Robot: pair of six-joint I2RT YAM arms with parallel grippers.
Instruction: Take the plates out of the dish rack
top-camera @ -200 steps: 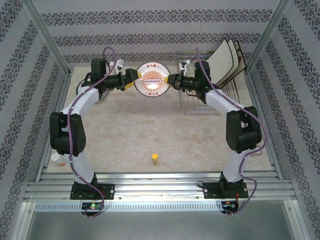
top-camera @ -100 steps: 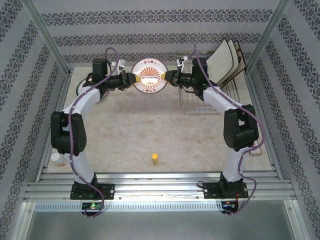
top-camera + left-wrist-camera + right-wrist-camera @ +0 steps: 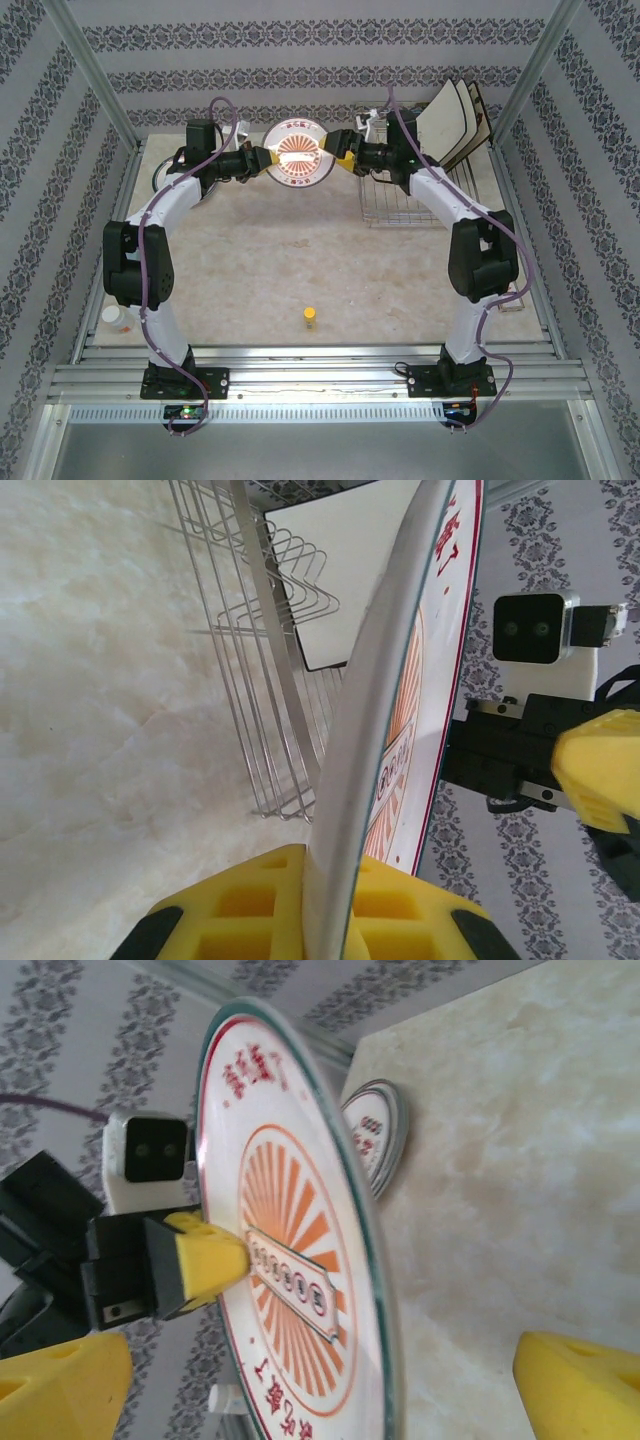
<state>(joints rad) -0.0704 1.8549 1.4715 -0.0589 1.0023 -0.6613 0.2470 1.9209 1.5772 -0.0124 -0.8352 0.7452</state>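
Note:
A round white plate (image 3: 298,153) with orange-red rays hangs upright over the back of the table, between the two arms. My left gripper (image 3: 264,158) is shut on its left rim. In the left wrist view the plate (image 3: 392,710) stands edge-on, pinched between my yellow pads (image 3: 250,910). My right gripper (image 3: 341,159) is open at the plate's right rim. In the right wrist view the plate (image 3: 290,1260) sits between its spread fingers (image 3: 580,1380) without touching them. The dish rack (image 3: 410,195) stands at the back right, with square cream plates (image 3: 455,125) leaning in it.
A second round plate (image 3: 375,1135) lies flat on the table at the back left, partly under my left arm (image 3: 203,192). A small yellow object (image 3: 311,318) stands near the table's front middle. A white item (image 3: 112,314) sits at the front left edge.
The left gripper closed on the plate's left rim, then the right gripper opened and let go. The plate has shifted slightly towards the back.

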